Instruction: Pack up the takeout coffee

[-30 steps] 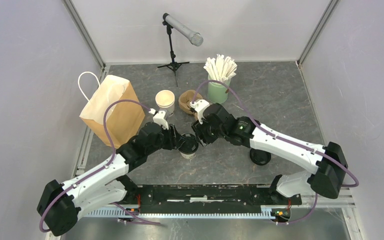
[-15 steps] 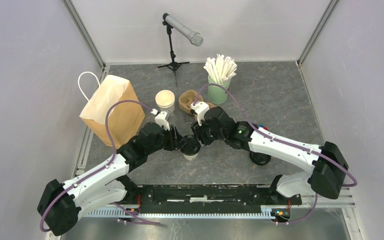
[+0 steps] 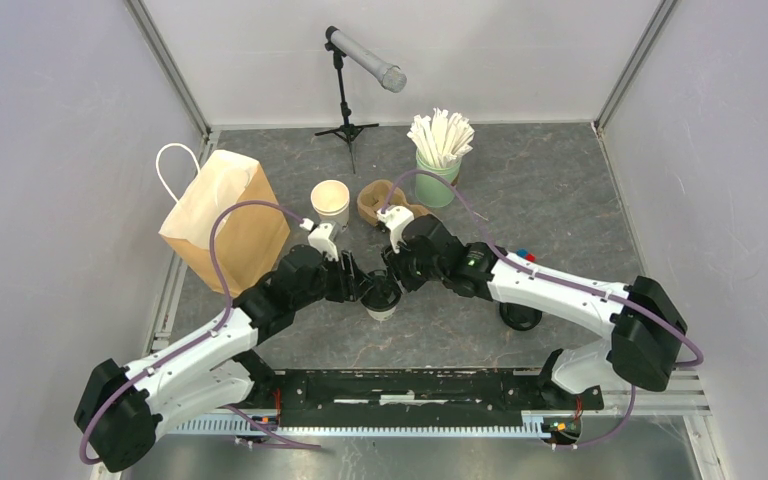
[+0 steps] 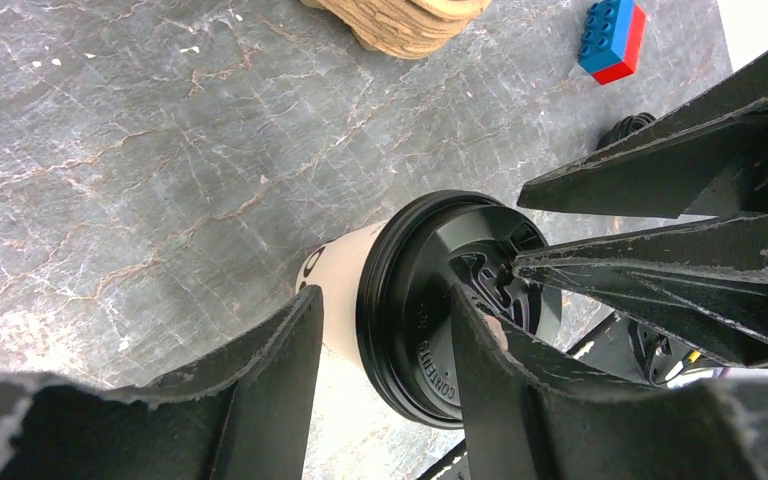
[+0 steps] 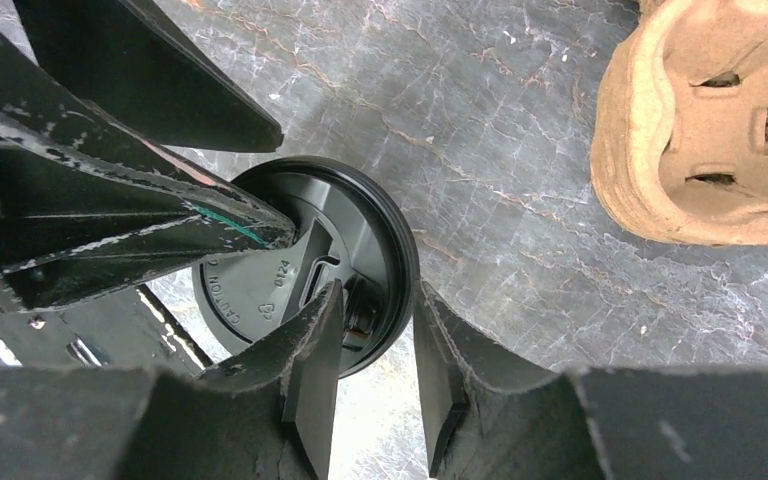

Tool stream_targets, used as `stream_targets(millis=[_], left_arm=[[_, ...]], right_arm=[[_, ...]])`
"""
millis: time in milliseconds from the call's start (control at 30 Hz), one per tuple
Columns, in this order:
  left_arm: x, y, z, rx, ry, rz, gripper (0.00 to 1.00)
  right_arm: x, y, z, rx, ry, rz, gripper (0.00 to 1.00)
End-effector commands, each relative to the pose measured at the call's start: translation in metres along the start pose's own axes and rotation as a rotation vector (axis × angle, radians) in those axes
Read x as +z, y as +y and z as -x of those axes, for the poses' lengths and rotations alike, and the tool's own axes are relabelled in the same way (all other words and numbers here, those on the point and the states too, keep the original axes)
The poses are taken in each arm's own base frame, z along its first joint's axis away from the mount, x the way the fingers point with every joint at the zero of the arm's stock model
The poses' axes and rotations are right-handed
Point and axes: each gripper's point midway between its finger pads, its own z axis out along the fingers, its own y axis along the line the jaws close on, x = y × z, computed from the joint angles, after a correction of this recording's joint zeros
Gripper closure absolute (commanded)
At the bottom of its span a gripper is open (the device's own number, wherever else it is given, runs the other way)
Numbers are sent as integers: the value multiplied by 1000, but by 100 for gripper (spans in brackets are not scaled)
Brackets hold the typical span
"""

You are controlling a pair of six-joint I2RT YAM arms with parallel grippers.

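Takeout coffee [image 3: 381, 306] is standing upright on the grey surface [image 3: 560, 200], about midway between the left and right edges and closer to the near edge. Left tool [image 4: 383, 298] is sitting partly open, fingers straddling the black lid [image 5: 260, 290] rim and upper cup wall; can't tell if it is clamping. Right tool [image 5: 378, 292] is sitting opposite, fingers narrowly apart across the lid's rim; grip likewise unclear. Brown paper bag [image 3: 222, 215] is standing by the left edge.
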Motion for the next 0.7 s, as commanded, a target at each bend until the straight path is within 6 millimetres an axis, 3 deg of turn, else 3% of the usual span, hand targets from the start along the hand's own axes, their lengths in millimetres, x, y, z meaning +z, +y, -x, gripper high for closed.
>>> stream_targets(millis=[0,233,400,667], left_arm=[[-4,1,14,-16,-27,45,42],[-5,8,13,-11,-18,88,42],[-5,8,13,-5,-17,84,50],[1,9,2,-13,13,68,53]], right_arm=[[1,-5,15,-9,-39,-28,63],[1,-7,21,-26,-46,-41,66],[1,-5,26,-33,-55,-36,70],[4,-5,26,-38,-56,-33,70]])
